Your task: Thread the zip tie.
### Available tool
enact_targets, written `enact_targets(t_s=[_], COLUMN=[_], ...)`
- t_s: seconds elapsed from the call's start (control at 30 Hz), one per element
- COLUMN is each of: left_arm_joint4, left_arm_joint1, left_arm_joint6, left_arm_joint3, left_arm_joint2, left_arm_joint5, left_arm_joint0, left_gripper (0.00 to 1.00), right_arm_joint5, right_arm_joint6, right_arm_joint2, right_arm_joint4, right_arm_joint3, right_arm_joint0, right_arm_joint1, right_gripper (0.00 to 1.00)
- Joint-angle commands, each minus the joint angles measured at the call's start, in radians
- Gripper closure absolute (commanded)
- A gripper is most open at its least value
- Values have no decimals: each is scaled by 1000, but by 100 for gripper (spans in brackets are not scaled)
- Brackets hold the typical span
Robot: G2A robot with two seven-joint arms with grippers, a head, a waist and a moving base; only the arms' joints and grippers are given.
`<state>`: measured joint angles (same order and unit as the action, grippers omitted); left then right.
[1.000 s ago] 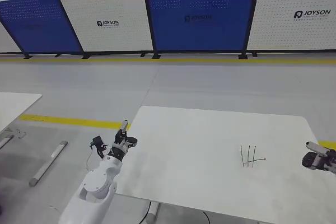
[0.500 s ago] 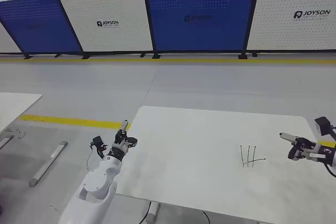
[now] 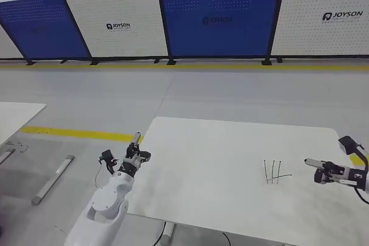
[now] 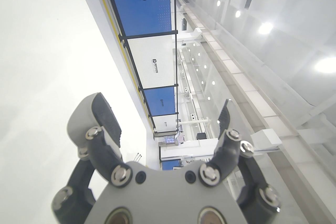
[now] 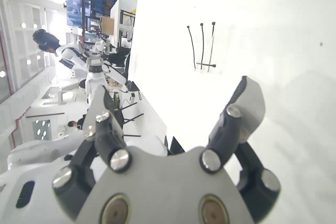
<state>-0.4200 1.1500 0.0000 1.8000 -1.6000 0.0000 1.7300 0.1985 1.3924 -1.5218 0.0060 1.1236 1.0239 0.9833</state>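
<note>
Threading has not begun: the thin black plastic zip ties (image 5: 202,46) lie untouched on the white table (image 3: 203,160). The left gripper (image 4: 162,109) and the right gripper (image 5: 173,93) are both wide open and empty.

Left arm (image 3: 109,200): white, jointed, extended forward on the robot's left side, the forearm angled up and slightly inward.
Left gripper (image 3: 140,146): carried at the end of that arm and pointed away from the robot. In the left wrist view the left gripper (image 4: 161,104) is seen with its two fingers (image 4: 105,117) spread wide apart; black ribbed pads (image 4: 106,114) are fitted on their inner faces.
Right arm (image 3: 360,177): entered from the robot's right side and held low, the wrist turned inward.
Right gripper (image 3: 315,166): pointed across toward the left side. In the right wrist view the right gripper (image 5: 173,86) is seen with its jaws parted wide.
</note>
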Motion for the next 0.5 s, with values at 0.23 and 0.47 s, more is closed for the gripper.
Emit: enact_targets(t_s=[0.23, 0.47], left_arm_joint4=[0, 0], left_arm_joint1=[0, 0], left_arm_joint6=[0, 0], left_arm_joint3=[0, 0], left_arm_joint2=[0, 0], left_arm_joint5=[0, 0], left_arm_joint0=[0, 0], left_gripper=[0, 0], right_arm_joint5=[141, 141], right_arm_joint6=[-2, -2], right_arm_joint2=[253, 253], right_arm_joint4=[24, 24], right_arm_joint3=[-189, -189], right_arm_joint0=[-139, -139], right_arm_joint1=[-31, -31], right_gripper=[0, 0])
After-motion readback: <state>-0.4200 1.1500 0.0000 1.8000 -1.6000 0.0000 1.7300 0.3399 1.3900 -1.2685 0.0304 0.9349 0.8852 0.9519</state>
